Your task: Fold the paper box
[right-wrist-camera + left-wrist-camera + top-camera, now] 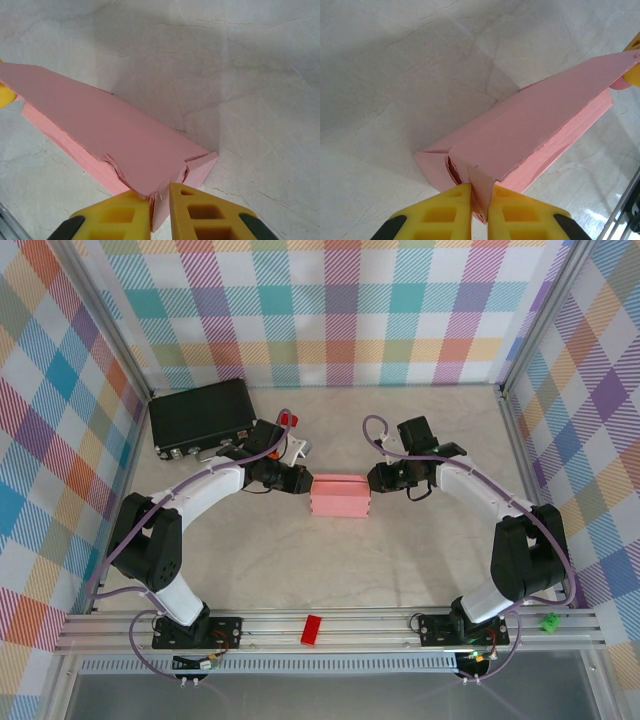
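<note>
– Yellow fingers (pixel 440 215) of the left gripper (pixel 479 194) sit right under the lens, and they're pinched tight on a thin end tab of the paper box (pixel 535 120). There's only a sliver of pink card between them.

– Same picture at the other end: the right gripper (pixel 160 199) is clamped on the flap there. The box is held end to end, straight ahead of each pair of fingertips.

– And where's it sitting?

– Midway between the two grippers, low over the table (pixel 420 560). I can't tell whether its bottom edge rests on the surface or hangs just clear. The black case (pixel 203 416) lies well behind the left gripper, out of play.

– Which step is this?

– Closing the ends, I'd say. The body is creased up into a long shallow shape with the top panel tilted over. The end flaps look bunched rather than tucked.

– So what does the next move call for?

– My read is that each tab wants pushing inward, toward the opposite gripper, and seating at its end without crushing the wall. The card is thin, and the ragged layers just beside the left fingers could buckle. It needs gentle, even pressure from both sides, or the box may skate sideways.
</note>
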You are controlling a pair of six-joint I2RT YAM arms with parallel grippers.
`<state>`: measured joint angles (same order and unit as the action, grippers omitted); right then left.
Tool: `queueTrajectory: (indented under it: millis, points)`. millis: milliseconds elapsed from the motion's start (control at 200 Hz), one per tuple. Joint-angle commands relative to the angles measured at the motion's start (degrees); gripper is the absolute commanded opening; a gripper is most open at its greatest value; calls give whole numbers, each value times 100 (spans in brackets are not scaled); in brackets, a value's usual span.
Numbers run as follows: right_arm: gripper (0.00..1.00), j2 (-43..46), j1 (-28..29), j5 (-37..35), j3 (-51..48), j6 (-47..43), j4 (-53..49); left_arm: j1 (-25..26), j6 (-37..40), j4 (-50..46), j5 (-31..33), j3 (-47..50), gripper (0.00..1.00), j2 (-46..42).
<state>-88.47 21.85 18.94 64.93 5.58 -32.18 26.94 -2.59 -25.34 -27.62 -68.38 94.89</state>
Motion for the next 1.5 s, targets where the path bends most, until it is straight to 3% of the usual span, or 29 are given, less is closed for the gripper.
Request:
queueTrajectory:
  millis: [0, 485, 1495]
  points:
    - [17, -136, 105, 168, 11, 74, -24, 86, 20, -179, -152, 105, 14, 90]
    - [18, -101, 128, 92, 152, 72, -203, 127, 52, -286, 28, 106, 8, 161]
    - [24, -147, 145, 0, 319, 95, -489, 171, 65, -323, 95, 97, 11, 143]
